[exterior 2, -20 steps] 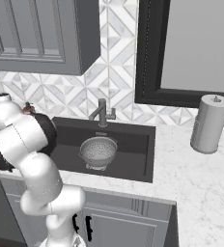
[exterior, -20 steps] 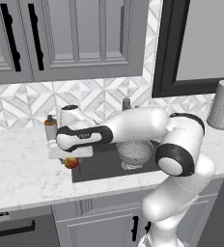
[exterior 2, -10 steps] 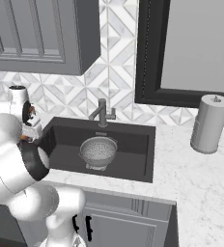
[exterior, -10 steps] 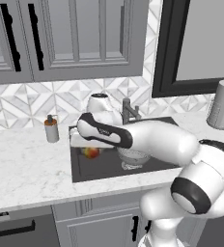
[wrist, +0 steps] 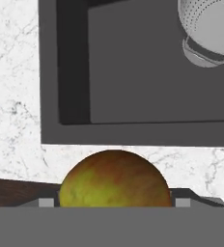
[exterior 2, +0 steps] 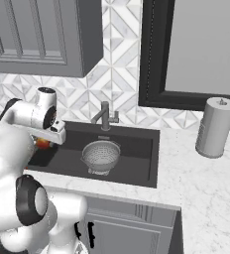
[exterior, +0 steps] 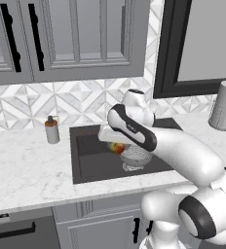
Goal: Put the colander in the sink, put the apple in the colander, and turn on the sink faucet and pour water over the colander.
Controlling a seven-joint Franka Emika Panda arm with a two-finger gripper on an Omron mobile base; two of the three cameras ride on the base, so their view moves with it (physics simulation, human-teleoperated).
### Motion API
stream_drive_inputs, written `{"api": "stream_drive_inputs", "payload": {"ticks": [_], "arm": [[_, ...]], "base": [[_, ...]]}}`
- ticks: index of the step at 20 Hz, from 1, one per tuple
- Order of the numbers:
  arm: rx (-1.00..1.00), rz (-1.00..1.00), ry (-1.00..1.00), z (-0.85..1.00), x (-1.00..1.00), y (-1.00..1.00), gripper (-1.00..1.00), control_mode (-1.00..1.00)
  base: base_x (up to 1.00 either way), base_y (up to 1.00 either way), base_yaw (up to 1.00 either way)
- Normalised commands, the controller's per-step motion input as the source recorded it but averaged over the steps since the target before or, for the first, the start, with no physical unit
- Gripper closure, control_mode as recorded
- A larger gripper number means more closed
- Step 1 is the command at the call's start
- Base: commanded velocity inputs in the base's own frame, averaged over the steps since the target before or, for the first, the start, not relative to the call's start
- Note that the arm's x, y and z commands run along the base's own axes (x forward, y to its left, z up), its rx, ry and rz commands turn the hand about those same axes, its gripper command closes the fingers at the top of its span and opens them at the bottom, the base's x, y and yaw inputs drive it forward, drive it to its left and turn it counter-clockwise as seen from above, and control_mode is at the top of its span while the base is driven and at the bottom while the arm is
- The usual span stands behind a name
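Note:
A red and yellow-green apple (exterior: 117, 147) hangs over the left part of the dark sink (exterior: 93, 163), with my gripper (exterior: 114, 142) shut on it. The hand view shows the apple (wrist: 115, 181) low in the middle between the finger tips, above the sink's marble edge. The silver colander (exterior: 136, 155) stands upright on the sink floor, just right of the apple. From the right base view the apple (exterior 2: 42, 144) sits under the hand, left of the colander (exterior 2: 101, 155). The dark faucet (exterior 2: 104, 116) stands behind the colander, and no water runs from it.
An orange-topped soap bottle (exterior: 51, 130) stands on the marble counter left of the sink. A grey paper towel roll (exterior 2: 214, 127) stands on the counter at the right. Grey wall cabinets hang above the counter on the left.
My arm has swung right from the counter near the soap bottle, carrying the apple out over the sink toward the colander. The colander has stayed put.

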Motion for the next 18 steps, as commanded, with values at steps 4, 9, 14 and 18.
{"api": "stream_drive_inputs", "payload": {"ticks": [4, 9, 14, 18], "arm": [[0.09, 0.0, 0.0, 0.17, 0.0, -0.77, 1.0, -1.0], [0.06, 0.01, -0.01, 0.0, 0.02, -0.66, 1.0, -1.0], [0.06, 0.03, -0.01, 0.0, 0.01, -0.74, 1.0, -1.0], [0.07, 0.05, -0.01, 0.0, 0.25, -0.66, 1.0, -1.0]], "base": [[0.0, 0.0, 0.0], [0.0, 0.0, 0.0], [0.0, 0.0, 0.0], [0.0, 0.0, 0.0]]}}
